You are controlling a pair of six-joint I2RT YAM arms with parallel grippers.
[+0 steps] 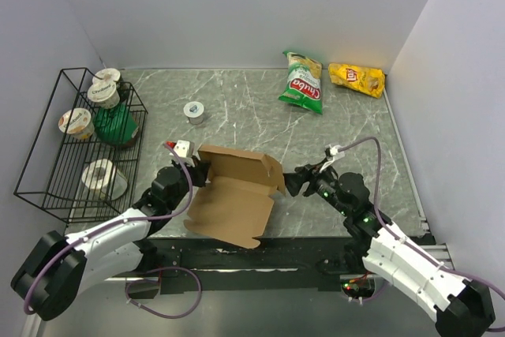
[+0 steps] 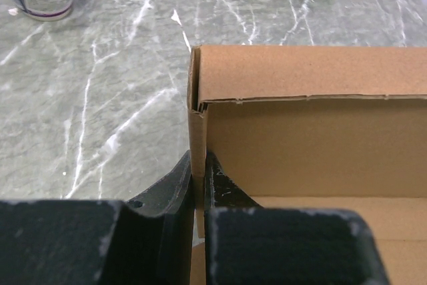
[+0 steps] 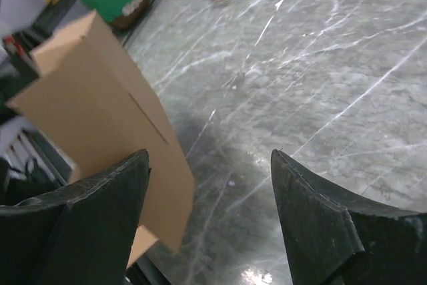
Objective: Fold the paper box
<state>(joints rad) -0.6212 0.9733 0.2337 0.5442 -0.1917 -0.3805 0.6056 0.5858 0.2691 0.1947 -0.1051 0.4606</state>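
The paper box [image 1: 237,195] lies half-folded at the near middle of the marble table [image 1: 237,108], its back wall raised; the left gripper [image 2: 199,181] pinches the upright left side wall, one finger on each side; the right gripper [image 3: 210,158] is spread wide just beside the box's right end, holding nothing; a green snack bag [image 1: 302,84] and a yellow snack bag [image 1: 357,79] lie at the far edge.
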